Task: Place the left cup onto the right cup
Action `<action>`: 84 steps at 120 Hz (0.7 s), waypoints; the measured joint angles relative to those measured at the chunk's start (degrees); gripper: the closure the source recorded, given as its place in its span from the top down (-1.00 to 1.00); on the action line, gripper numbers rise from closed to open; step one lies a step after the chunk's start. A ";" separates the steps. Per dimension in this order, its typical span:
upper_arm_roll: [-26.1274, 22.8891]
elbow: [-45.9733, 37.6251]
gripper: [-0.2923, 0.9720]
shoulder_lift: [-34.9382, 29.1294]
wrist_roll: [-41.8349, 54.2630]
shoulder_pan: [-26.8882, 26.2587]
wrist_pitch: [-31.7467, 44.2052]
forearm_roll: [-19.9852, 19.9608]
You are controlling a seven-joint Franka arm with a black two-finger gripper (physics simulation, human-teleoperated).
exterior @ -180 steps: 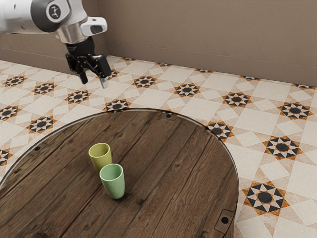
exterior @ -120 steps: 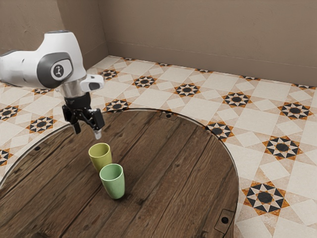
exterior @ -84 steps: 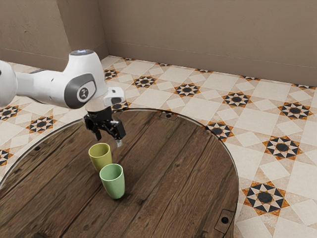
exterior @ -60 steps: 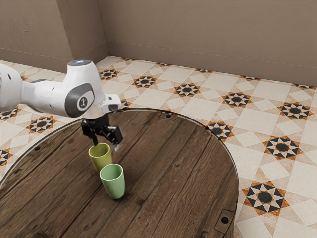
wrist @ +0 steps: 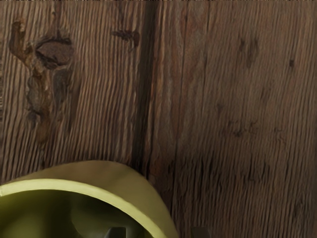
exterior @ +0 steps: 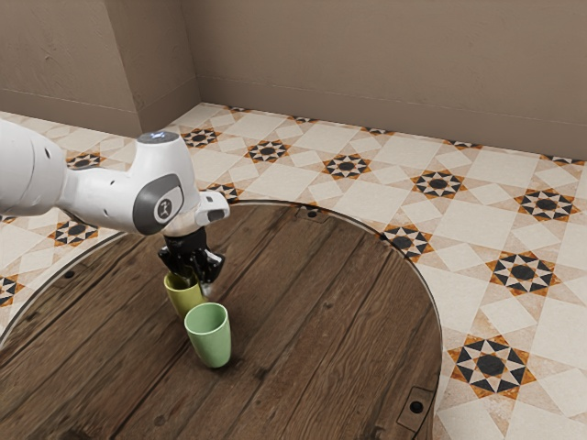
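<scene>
You have most of the task ahead of you. On the round wooden table (exterior: 321, 302), the arm (exterior: 101, 192) reaches in from the exterior view's left. Both cups stand upright on the boards, just beside each other. The yellow cup (exterior: 182, 298) is the one to move. It sits on the wood, not yet lifted, and the green cup (exterior: 208, 335) in front of it waits with nothing in its mouth. The gripper (exterior: 193, 277) is down at the yellow cup's rim. By my reading the jaws are open and straddle the cup wall, one inside and one outside, not yet pinching. You have yet to close, lift, carry across and lower.

The exterior view gives you the layout: both cups, how close they stand, and the hand low over the rim. The wrist view gives you what that angle hides: the yellow rim right under the hand, with bare plank beyond it.
</scene>
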 joint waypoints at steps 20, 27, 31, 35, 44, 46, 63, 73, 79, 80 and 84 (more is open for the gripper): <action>0.05 -0.05 -0.61 -0.83 -0.47 -0.02 -0.33 0.05; 0.09 -0.08 -0.64 -1.46 -0.65 0.01 -0.93 0.11; 0.13 -0.08 -0.65 -1.71 -0.76 0.04 -1.31 0.19; 0.15 -0.08 -0.66 -2.04 -0.86 0.06 -1.72 0.26; 0.17 -0.14 -0.67 -2.28 -1.09 0.07 -2.46 0.38; 0.17 -0.14 -0.67 -2.31 -1.15 0.07 -2.62 0.40; 0.16 -0.17 -0.67 -6.55 -1.63 0.02 -5.48 0.70; -0.05 -0.17 -0.68 -11.66 -1.88 0.12 -8.66 1.63; -0.89 -0.17 -0.69 -14.62 -2.02 0.82 -11.03 2.37; -1.19 -0.17 -0.69 -15.11 -2.04 1.08 -11.44 2.54; -2.62 -0.22 -0.69 -17.13 -2.12 1.99 -13.06 3.22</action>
